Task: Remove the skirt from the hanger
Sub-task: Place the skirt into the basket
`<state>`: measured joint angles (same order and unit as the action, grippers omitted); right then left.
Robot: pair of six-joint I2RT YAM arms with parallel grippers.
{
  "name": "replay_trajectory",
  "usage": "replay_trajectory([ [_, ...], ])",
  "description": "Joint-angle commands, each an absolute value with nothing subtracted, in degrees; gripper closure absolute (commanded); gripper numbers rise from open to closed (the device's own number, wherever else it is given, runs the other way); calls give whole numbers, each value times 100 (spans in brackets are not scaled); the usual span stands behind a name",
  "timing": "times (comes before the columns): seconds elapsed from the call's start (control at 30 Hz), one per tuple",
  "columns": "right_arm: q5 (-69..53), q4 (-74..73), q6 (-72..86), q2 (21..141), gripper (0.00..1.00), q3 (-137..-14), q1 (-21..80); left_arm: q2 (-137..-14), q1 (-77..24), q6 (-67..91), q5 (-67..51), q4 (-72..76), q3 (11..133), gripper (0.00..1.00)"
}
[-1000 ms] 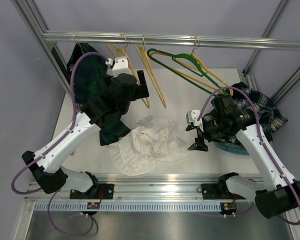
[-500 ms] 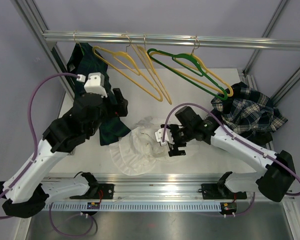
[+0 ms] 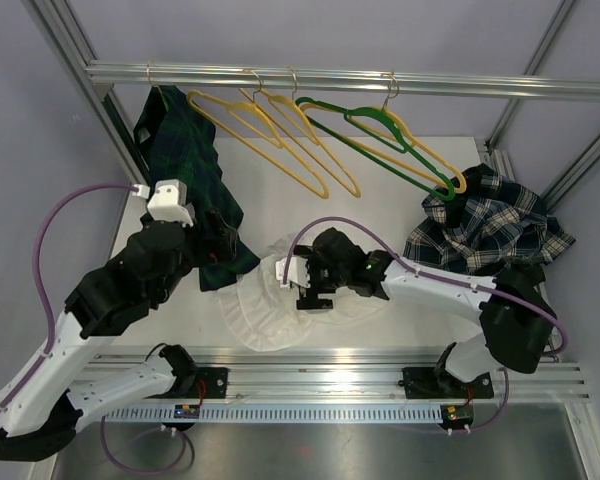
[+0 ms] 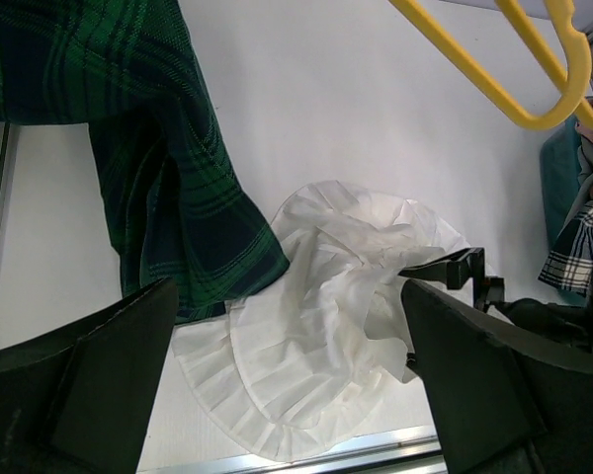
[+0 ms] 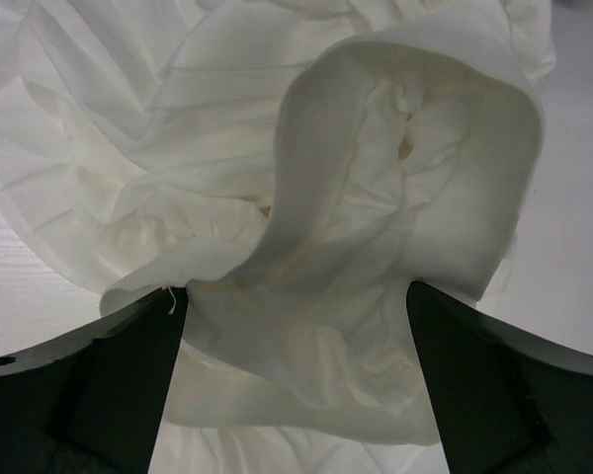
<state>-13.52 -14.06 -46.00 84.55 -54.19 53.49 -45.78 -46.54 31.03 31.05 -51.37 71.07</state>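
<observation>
A dark green plaid skirt hangs from the rail at the far left, its hem reaching the table; it also shows in the left wrist view. A white pleated skirt lies crumpled on the table, off any hanger. My left gripper is open and empty beside the plaid hem; in its wrist view the fingers stand wide apart over the white skirt's edge. My right gripper is open with a raised fold of the white skirt between its fingers.
Empty yellow hangers and one green hanger hang on the rail. A navy-and-white plaid garment is heaped at the right. A metal rail runs along the near edge.
My left arm has drawn back and down from the rail toward the near left. My right arm has swept left from the plaid heap onto the white skirt. The yellow hangers have swung.
</observation>
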Motion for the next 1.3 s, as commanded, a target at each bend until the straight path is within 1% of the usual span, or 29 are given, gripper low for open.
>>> replay_trajectory([
  [0.0,-1344,-940,-4061,8771,1,-5405,5476,-4430,-4641,3234,3269,-5010,6979,1],
  [0.1,-1038,-905,-4025,9341,1,-5554,5493,-4360,-4641,3278,3322,-4957,6873,1],
  [0.13,-968,-905,-4060,9482,3,-5668,5493,-4316,-4641,3296,3340,-4957,6847,1],
  [0.17,-897,-870,-4078,9710,7,-5686,5493,-4289,-4641,3313,3340,-4922,6821,1],
  [0.23,-923,-800,-4244,9861,19,-5695,5493,-4219,-4641,3340,3366,-4913,6768,1],
  [0.3,-1002,-809,-4254,10036,26,-5739,5493,-4175,-4641,3384,3384,-4974,6741,1],
  [0.33,-1011,-965,-4237,10115,40,-5835,5484,-4149,-4641,3392,3410,-5001,6706,1],
  [0.4,-1055,-1168,-4210,10274,59,-5923,5493,-4052,-4641,3454,3445,-5062,6680,1],
  [0.43,-1081,-1334,-4219,10301,73,-5933,5484,-4008,-4641,3463,3463,-5080,6662,1],
  [0.5,-1239,-1458,-4315,10108,87,-5828,5476,-3911,-4641,3498,3489,-5080,6609,1],
  [0.53,-1318,-1511,-4376,9960,100,-5662,5458,-3894,-4641,3498,3498,-5080,6592,1],
  [0.63,-1739,-2002,-4675,9099,100,-5371,5336,-3858,-4641,3498,3542,-5124,6609,1],
  [0.67,-1993,-2187,-4745,8592,100,-5327,5274,-3850,-4641,3472,3551,-5133,6627,1],
  [0.7,-2100,-2589,-4868,8335,100,-5283,5195,-3850,-4641,3463,3568,-5133,6627,1],
  [0.73,-2405,-2854,-4947,7862,100,-5291,4994,-3850,-4641,3428,3586,-5133,6644,1],
  [0.87,-3119,-4075,-5133,6875,100,-5370,4318,-3841,-4641,3349,3656,-5080,6697,1],
  [0.97,-3278,-4297,-4949,6181,100,-5353,3834,-3850,-4641,3305,3700,-5054,6732,1],
  [1.1,-3173,-4080,-4204,5302,100,-5186,3403,-3850,-4641,3252,3718,-5019,6802,1],
  [1.13,-2938,-3939,-4010,4926,100,-5159,3332,-3850,-4641,3243,3718,-5027,6803,1],
  [1.2,-2551,-3387,-3388,4563,100,-5098,3191,-3850,-4641,3252,3727,-5027,6812,1],
  [1.27,-1778,-3051,-3025,4150,100,-5115,3129,-3850,-4641,3234,3727,-5027,6820,1],
])
